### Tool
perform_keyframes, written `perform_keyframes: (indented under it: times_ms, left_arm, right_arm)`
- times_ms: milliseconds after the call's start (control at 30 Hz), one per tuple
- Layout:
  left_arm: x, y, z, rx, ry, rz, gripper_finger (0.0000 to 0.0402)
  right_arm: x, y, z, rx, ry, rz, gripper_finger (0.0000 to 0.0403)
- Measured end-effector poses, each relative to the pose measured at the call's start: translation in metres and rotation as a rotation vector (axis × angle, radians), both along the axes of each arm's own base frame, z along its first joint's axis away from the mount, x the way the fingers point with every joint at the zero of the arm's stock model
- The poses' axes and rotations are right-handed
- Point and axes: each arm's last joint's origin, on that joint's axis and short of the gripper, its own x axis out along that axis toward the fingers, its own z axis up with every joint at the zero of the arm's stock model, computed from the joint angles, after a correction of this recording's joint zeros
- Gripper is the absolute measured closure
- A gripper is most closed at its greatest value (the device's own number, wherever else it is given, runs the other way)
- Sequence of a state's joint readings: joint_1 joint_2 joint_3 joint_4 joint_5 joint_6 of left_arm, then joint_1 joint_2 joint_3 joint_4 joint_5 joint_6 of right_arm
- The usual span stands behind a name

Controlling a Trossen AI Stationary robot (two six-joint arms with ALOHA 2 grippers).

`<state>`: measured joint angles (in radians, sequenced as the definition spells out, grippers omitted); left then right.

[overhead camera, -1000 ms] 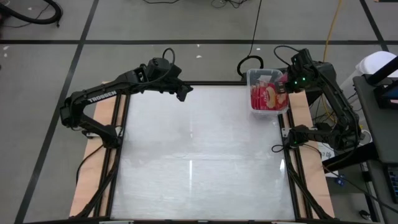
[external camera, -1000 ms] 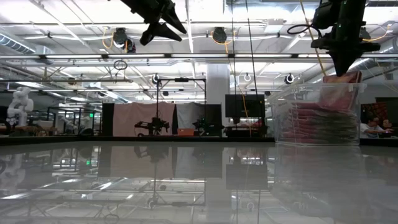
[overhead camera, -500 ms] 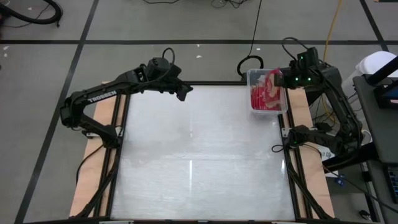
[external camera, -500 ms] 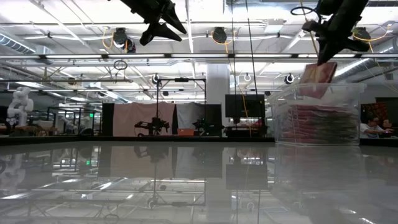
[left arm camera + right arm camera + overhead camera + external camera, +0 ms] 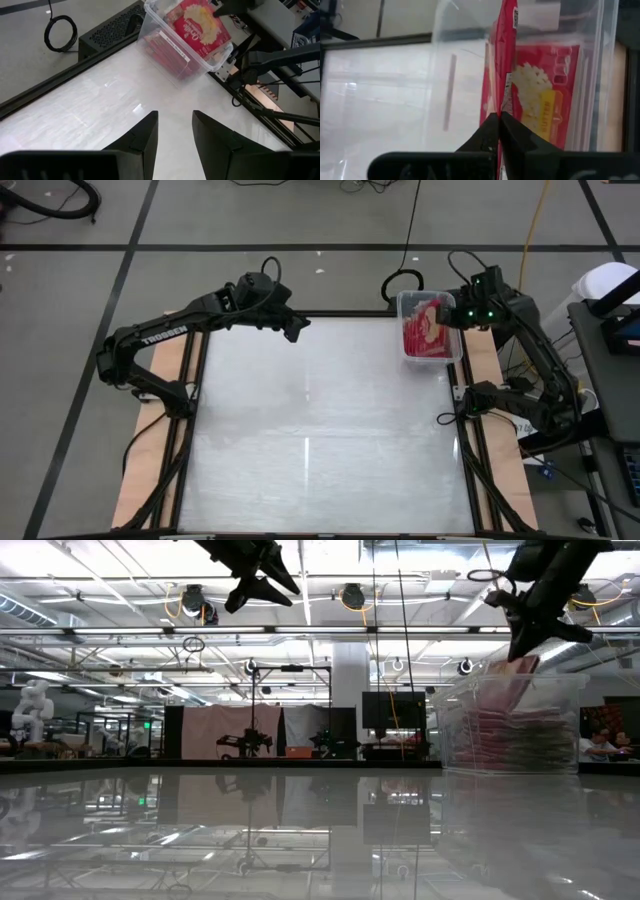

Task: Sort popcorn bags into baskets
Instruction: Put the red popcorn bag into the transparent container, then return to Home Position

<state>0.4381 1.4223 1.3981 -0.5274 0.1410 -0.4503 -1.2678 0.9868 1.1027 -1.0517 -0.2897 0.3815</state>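
Note:
A clear basket [image 5: 430,361] stands at the table's far right corner with several red popcorn bags stacked flat in it [image 5: 505,735]. One more popcorn bag [image 5: 428,328] stands on edge above that stack, and my right gripper [image 5: 448,315] is shut on it. In the right wrist view this bag shows edge-on [image 5: 504,55], beside a bag lying face up [image 5: 542,97]. My left gripper [image 5: 298,330] hangs open high over the far left of the table, with nothing between its fingers [image 5: 175,127]. My right gripper pinches the popcorn bag's thin upper edge [image 5: 503,102] between its two fingers. The fingers slant down from the table's right side. The bag hangs tilted below them [image 5: 512,672], its lower end inside the basket on the stacked bags.
The white table top [image 5: 320,430] lies bare between the arms. A black frame rail [image 5: 345,315] runs along the far edge next to the basket. Cables [image 5: 400,282] lie on the floor behind the basket.
My right gripper has tipped and rolled over the basket, shifting a little toward the table's middle. The popcorn bag under it, which was already tilted up above the stack, has been turned up on edge, then sunk a little into the basket.

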Motion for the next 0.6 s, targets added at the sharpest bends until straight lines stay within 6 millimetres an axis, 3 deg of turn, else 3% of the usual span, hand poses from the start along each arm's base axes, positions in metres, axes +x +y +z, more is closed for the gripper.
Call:
perform_keyframes:
  times_ms: [267, 433, 600]
  left_arm:
    - [0.000, 0.000, 0.001, 0.004, -0.006, -0.001, 0.0279]
    - [0.000, 0.000, 0.000, 0.004, -0.006, -0.001, 0.0279]
    - [0.000, 0.000, 0.000, 0.001, -0.007, 0.001, 0.0279]
  right_arm:
    - [-0.002, 0.002, -0.031, 0.086, 0.064, -0.011, 0.0387]
    - [-0.004, 0.001, -0.034, 0.055, 0.163, -0.017, 0.0365]
    - [-0.006, 0.001, -0.034, 0.027, 0.234, -0.030, 0.0317]
